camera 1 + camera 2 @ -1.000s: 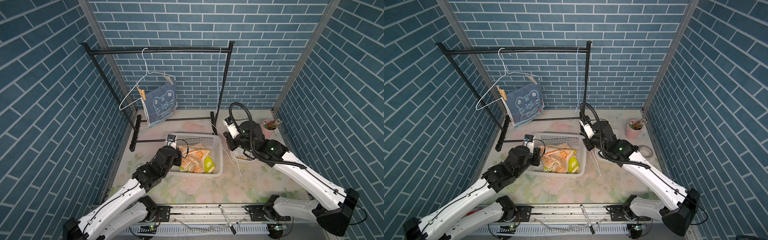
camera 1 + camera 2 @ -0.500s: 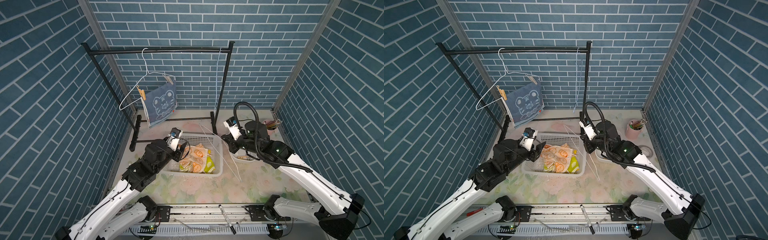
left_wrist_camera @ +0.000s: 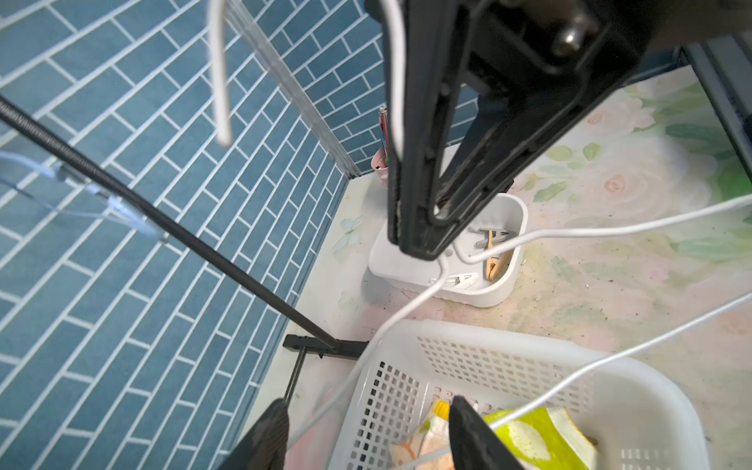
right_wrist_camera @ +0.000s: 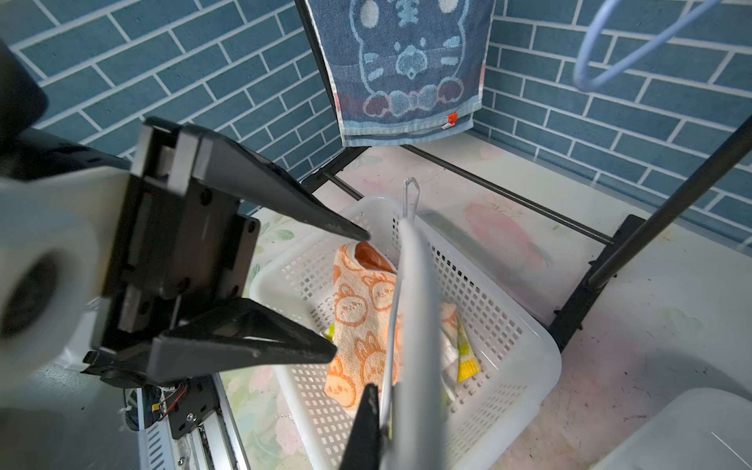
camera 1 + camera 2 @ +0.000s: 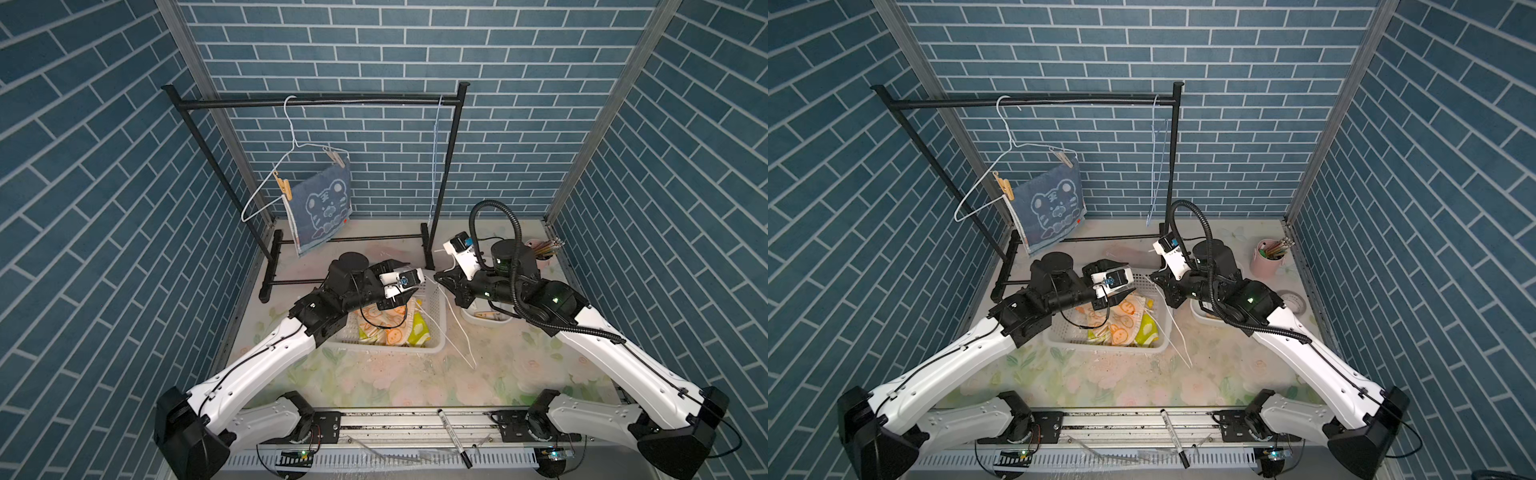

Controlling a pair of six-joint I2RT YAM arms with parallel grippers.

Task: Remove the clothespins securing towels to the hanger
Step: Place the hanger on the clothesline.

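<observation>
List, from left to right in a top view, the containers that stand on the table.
Basket → white tray → pink cup.

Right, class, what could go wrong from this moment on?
The right tool is shut on a white hanger whose wire crosses the basket; lifting could snag the rim. The open left tool sits close to that wire and might catch it. The tiger towel hangs by two clothespins; tugging one may swing it.
</observation>
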